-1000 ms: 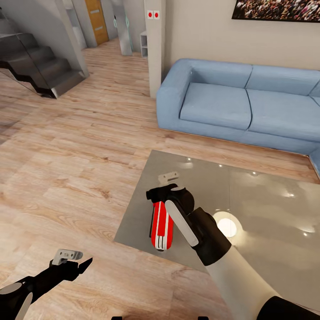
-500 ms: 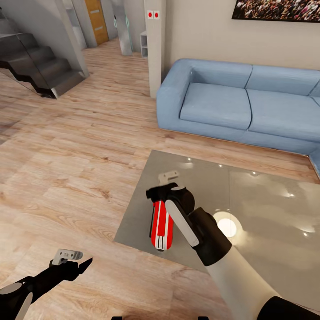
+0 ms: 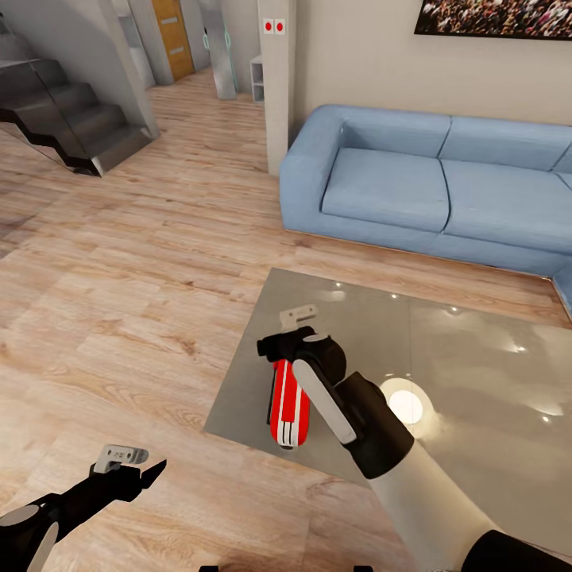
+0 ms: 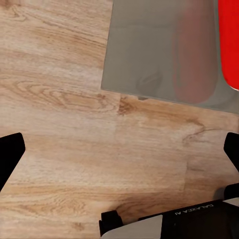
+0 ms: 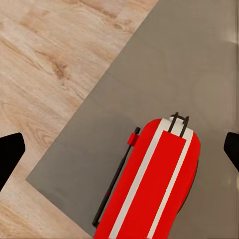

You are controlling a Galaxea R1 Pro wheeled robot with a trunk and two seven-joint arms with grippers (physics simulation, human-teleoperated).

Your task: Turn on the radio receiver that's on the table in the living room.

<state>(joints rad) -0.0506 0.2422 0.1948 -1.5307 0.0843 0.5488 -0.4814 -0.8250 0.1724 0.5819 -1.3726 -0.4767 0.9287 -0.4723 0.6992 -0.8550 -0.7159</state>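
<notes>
Two arms frame the scene over the light wood plank floor beside the long blue sofa, and the glossy grey-brown glass surface carries the bright-red oblong radio receiver with white stripes near its front-left corner. The right gripper hovers just above the receiver's far end, fingers spread wide and empty, while the left gripper hangs spread over the floor, well apart. The step in hand looks like the approach to the switch; next, the right gripper likely needs to descend and press the receiver's control.
</notes>
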